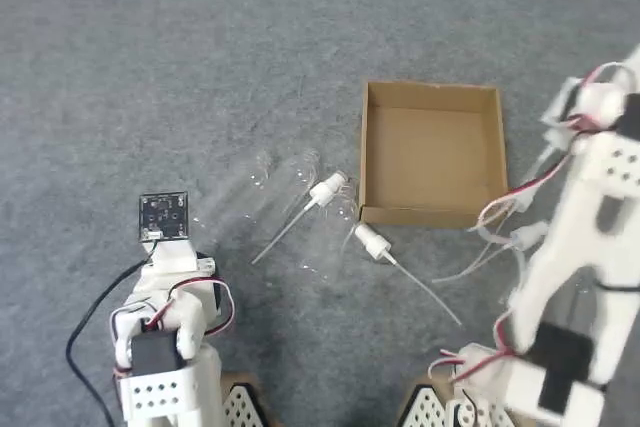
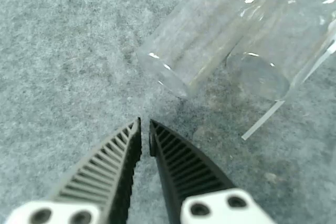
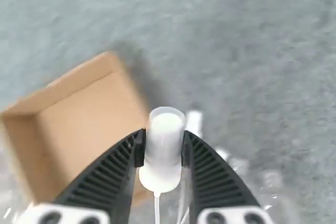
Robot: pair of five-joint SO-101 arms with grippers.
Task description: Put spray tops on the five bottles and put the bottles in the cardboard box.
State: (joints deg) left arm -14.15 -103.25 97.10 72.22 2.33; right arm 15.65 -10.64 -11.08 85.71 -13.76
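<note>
The right gripper [image 3: 163,140] squeezes a white spray top [image 3: 166,121] tight between its two jaws. The top's thin tube hangs down under it. The top is up above the grey carpet [image 3: 252,51], close to the cardboard box [image 3: 68,129].

The left gripper [image 2: 145,125] has its jaws almost together, with nothing between them. A clear bottle [image 2: 202,32] lies on its side just past the tips, not touching them. A second bottle [image 2: 286,40] lies right beside it.
</note>
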